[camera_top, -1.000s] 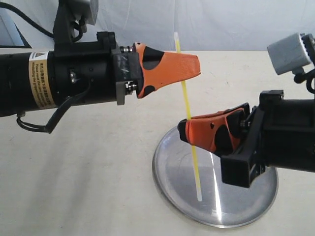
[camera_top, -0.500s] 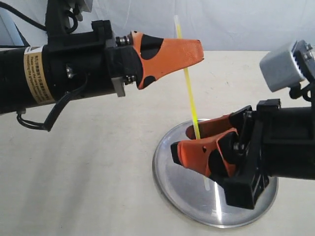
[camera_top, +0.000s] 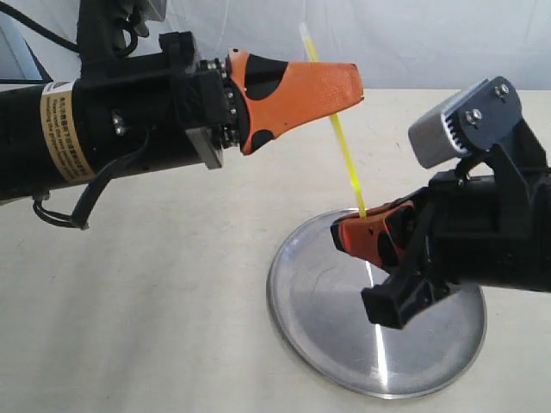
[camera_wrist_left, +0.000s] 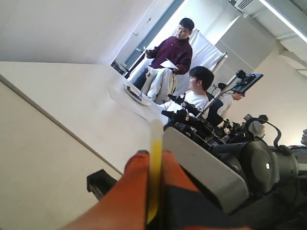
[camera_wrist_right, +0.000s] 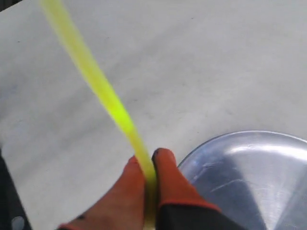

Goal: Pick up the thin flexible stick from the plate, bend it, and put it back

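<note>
The thin yellow stick hangs in the air, straight and tilted, held near both ends. My left gripper is shut on its upper part, and the pale tip pokes out above the orange fingers. In the left wrist view the stick runs between the shut fingers of the left gripper. My right gripper is shut on the lower part, high above the silver plate; the bottom end is hidden. The right wrist view shows the stick pinched in the right gripper, beside the plate.
A white glare streak crosses the plate's near side. The beige table spreads to the left of the plate. A white backdrop closes the far side. People and camera gear show behind the left gripper.
My right gripper has closed on the stick's lower part and rolled, its wrist camera swinging left. The stick's bottom end is now hidden and the stick leans more. The left gripper rose slightly.
</note>
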